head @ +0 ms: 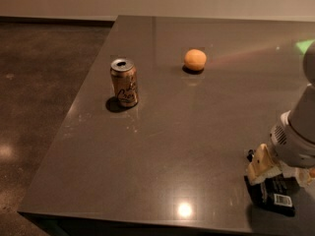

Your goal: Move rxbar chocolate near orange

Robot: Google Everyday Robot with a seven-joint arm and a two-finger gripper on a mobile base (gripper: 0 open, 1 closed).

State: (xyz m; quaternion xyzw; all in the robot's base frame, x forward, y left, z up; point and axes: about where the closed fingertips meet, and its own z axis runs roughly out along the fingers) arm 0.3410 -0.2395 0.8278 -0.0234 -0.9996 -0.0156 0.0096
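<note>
The rxbar chocolate (268,193) is a flat black wrapper with a white barcode patch. It lies on the dark table near the front right corner. My gripper (275,173) is low, right over the bar's far end, and hides part of it. The orange (195,59) sits on the table far from the bar, toward the back middle.
A tan drink can (124,82) stands upright left of centre, in front and to the left of the orange. The grey table (162,146) ends at its left edge and at its front edge just below the bar. Dark floor lies to the left.
</note>
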